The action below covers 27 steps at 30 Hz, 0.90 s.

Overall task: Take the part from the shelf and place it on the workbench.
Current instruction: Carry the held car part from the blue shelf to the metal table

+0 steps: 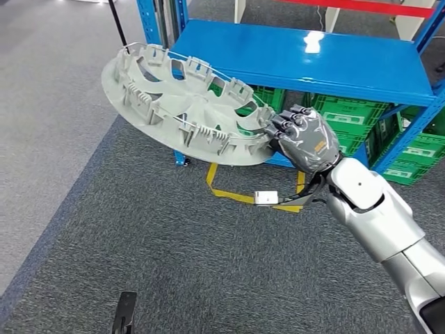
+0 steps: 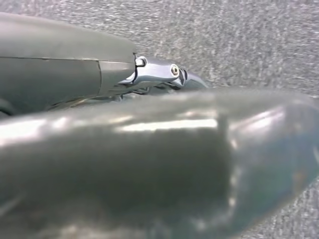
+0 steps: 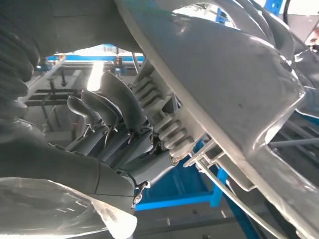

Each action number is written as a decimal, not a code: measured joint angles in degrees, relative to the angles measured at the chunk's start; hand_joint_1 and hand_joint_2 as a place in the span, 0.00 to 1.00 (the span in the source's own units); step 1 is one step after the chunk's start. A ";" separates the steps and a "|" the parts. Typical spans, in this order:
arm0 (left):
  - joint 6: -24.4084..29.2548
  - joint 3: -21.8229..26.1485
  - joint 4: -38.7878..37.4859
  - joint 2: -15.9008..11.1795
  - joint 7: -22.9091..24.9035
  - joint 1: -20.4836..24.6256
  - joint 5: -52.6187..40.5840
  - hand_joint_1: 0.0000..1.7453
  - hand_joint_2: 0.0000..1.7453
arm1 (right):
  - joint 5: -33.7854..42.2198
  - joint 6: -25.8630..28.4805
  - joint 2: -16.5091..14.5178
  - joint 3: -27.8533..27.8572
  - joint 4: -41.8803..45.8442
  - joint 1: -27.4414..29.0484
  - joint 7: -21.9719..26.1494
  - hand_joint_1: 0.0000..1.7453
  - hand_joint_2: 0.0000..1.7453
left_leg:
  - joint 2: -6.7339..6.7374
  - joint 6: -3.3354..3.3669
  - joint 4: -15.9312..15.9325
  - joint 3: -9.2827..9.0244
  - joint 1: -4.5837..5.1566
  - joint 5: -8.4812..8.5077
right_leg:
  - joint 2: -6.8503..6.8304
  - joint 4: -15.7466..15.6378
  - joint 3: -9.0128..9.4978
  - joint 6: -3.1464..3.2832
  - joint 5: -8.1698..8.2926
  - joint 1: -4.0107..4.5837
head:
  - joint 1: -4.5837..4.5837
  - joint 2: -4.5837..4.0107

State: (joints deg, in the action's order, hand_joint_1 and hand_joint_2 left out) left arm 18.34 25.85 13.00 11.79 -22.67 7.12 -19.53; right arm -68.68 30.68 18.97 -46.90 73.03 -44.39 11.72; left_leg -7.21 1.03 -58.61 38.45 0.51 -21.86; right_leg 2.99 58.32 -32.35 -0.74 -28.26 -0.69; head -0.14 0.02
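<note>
The part is a round grey plastic wheel cover (image 1: pixel 178 104) with a ribbed inner face and a wire ring. It hangs tilted in the air in front of the blue shelf (image 1: pixel 315 59), over the grey carpet. My right hand (image 1: pixel 304 139) grips its near right rim, fingers curled over the edge. In the right wrist view the cover's rim (image 3: pixel 233 84) fills the frame and dark fingers (image 3: pixel 112 104) press against its ribbed clips. My left hand (image 2: pixel 158 164) hangs over the carpet, blurred and very close; whether it is open or closed is unclear.
Green crates (image 1: pixel 352 118) sit under the blue shelf board. Yellow floor tape (image 1: pixel 231 191) marks the carpet by the shelf foot. A blue upright (image 1: pixel 149 21) stands at the shelf's left corner. A dark part of my body (image 1: pixel 125 313) shows at the lower edge.
</note>
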 joint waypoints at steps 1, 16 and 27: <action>0.03 -0.01 0.00 0.02 -0.01 -0.12 -0.01 0.00 0.00 | -0.04 -0.15 -0.22 -0.10 -0.04 -0.19 0.03 1.00 1.00 | 0.65 -0.35 -0.36 0.26 0.11 -0.31 | -0.63 -0.23 0.04 0.17 0.27 -0.14 | -0.08 0.00; 0.12 -0.01 0.00 0.09 -0.03 0.12 -0.01 0.00 0.00 | -0.19 -0.82 -1.22 -0.80 -0.48 -1.61 0.14 1.00 1.00 | 8.89 -0.10 -0.03 -1.64 -0.20 -1.99 | -10.10 -0.41 0.18 -1.66 -0.17 -0.11 | -0.76 0.00; 0.26 0.04 0.00 0.21 -0.36 0.31 0.41 0.00 0.00 | -0.37 -1.48 -1.48 -2.44 -1.37 -2.49 -0.22 1.00 1.00 | 0.90 1.10 -0.22 -1.14 0.01 -1.29 | 0.95 2.77 -2.55 -0.71 0.54 -0.41 | -0.32 0.00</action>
State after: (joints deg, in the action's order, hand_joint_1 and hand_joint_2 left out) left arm 18.60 25.89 13.00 11.99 -23.02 7.43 -19.12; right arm -69.05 29.21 17.49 -49.34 71.66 -46.88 11.50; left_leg -6.31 2.13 -58.83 37.31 0.52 -23.15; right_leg 3.95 61.08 -34.90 -1.45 -27.72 -1.10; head -0.45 0.02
